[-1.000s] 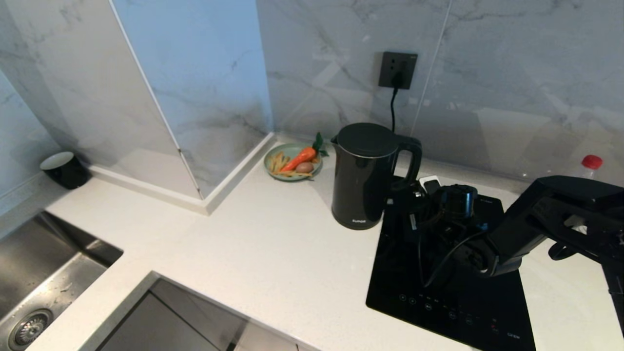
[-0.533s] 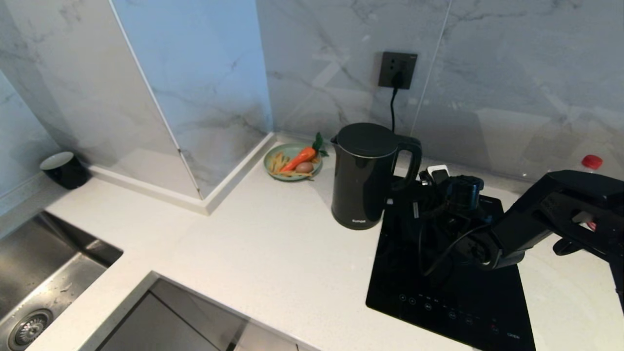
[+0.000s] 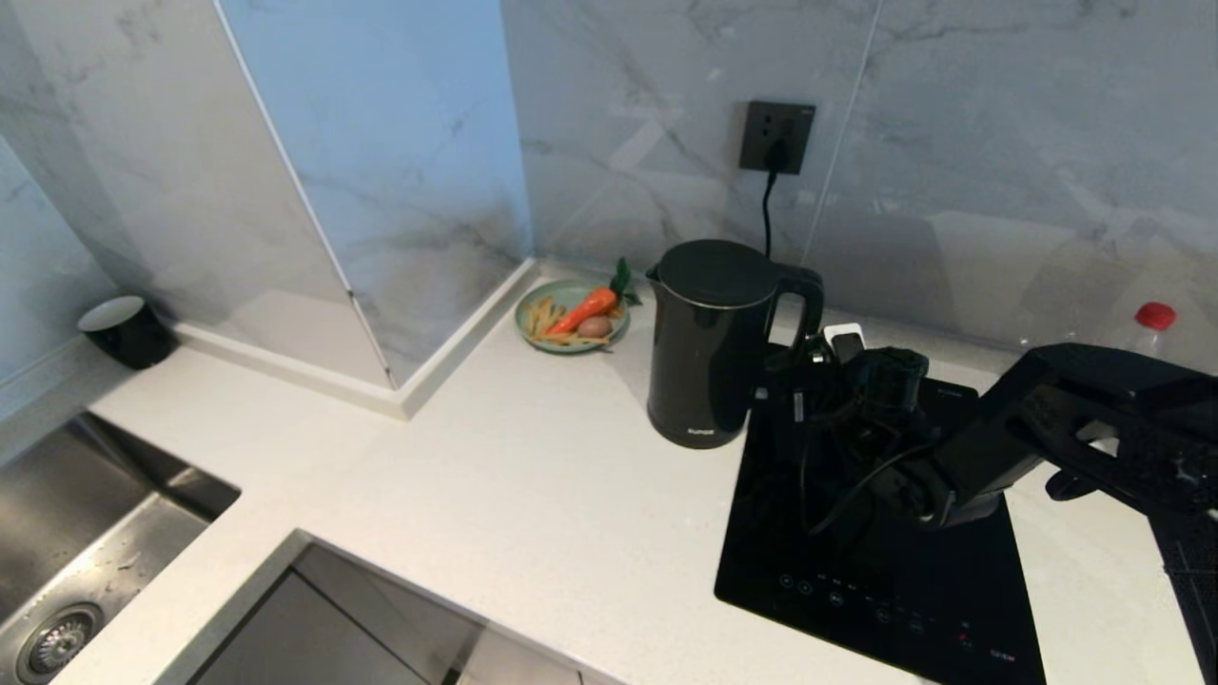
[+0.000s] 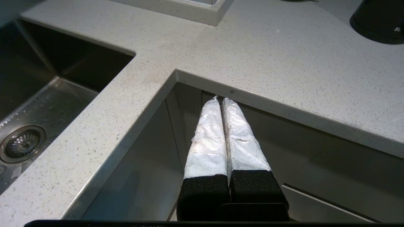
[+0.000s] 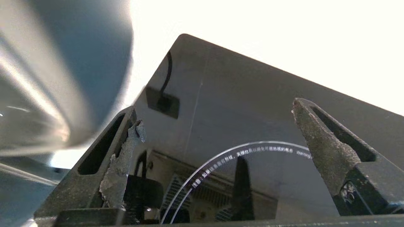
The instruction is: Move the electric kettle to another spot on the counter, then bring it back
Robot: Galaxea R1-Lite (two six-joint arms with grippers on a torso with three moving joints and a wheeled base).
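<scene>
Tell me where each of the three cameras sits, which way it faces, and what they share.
Head view: from the robot's head, looking forward and down on the counter, electric kettle and cooktop; the right arm shows, its right gripper by the kettle's handle.
Left wrist view: behind the shut left gripper, parked in front of the counter's edge, facing the counter.
Right wrist view: behind the open right gripper, low over the cooktop glass.
Shared: head and left wrist views both show the kettle, counter and sink.
</scene>
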